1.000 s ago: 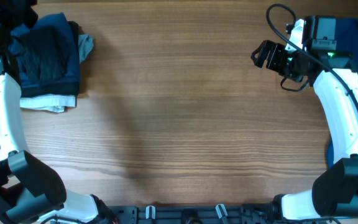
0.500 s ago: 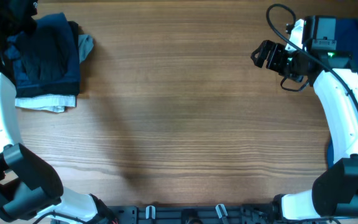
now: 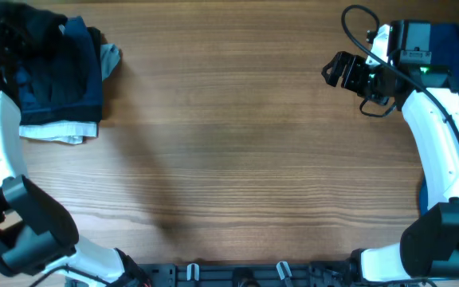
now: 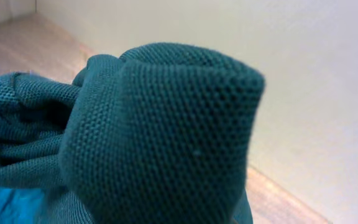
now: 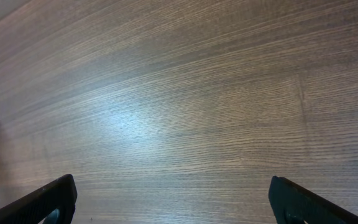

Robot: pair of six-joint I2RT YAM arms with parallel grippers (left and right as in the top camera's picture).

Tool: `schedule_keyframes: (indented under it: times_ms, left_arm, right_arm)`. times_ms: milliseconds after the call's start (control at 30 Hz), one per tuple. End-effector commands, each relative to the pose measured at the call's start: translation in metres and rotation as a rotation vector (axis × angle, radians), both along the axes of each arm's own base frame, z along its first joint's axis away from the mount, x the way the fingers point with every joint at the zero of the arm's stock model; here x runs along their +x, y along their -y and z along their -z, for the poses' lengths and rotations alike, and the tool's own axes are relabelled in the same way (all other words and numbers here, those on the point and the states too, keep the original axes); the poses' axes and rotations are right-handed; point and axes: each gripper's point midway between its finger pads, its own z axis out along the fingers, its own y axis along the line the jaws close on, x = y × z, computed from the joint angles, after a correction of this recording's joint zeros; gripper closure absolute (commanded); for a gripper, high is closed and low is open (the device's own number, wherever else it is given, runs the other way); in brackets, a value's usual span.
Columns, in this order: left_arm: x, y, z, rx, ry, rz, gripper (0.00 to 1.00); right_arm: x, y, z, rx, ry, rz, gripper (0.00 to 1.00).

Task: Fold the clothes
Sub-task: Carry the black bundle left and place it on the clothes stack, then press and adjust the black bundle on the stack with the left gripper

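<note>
Left gripper (image 3: 30,25) sits over the far corner of the pile (image 3: 62,84) at the table's (image 3: 229,159) left end. Its jaws are nearly shut and most likely hold cloth, though a bunched green knit (image 4: 160,137) fills the left wrist view and hides them. Right gripper (image 3: 339,72) hangs wide open and empty over bare wood at the right end, well apart from the pile. Its fingers (image 5: 51,198) show at the lower corners of its own view with only table between them.

We see two risks. If the left jaws have caught more than one layer, a lift would likely drag the stack askew and pull loose the white piece (image 3: 58,131) underneath or the grey piece (image 3: 111,57) at the side. If they have only that thick wad, we judge the garment would come up twisted and be hard to spread flat. The right arm is too far off to steady anything.

Overhead gives us the layout: dark blue layers on white, grey beside them, and more blue cloth (image 3: 453,33) behind the right arm. The left gripper there is only a dark shape. Left wrist gives us the weave, the true green colour and the rolled fold close to the lens against a pale wall (image 4: 303,68), but only a bit of the blue cloth below. Right wrist alone confirms that gripper is empty
</note>
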Motion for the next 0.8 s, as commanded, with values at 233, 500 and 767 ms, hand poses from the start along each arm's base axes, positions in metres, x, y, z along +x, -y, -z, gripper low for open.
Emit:
schedule_keyframes:
  times_ms: [233, 500, 767]
  left_arm:
    - [0.008, -0.011, 0.002, 0.152, 0.003, 0.072, 0.96]
    - [0.014, -0.005, -0.021, 0.144, 0.114, 0.158, 0.96]
    - [-0.008, 0.002, 0.027, 0.028, -0.086, 0.14, 0.96]
  right_arm:
    - [0.002, 0.003, 0.003, -0.027, 0.0, -0.007, 0.0]
    - [0.002, 0.003, 0.003, -0.027, 0.0, -0.007, 0.0]
    - [0.002, 0.003, 0.003, -0.027, 0.0, -0.007, 0.0]
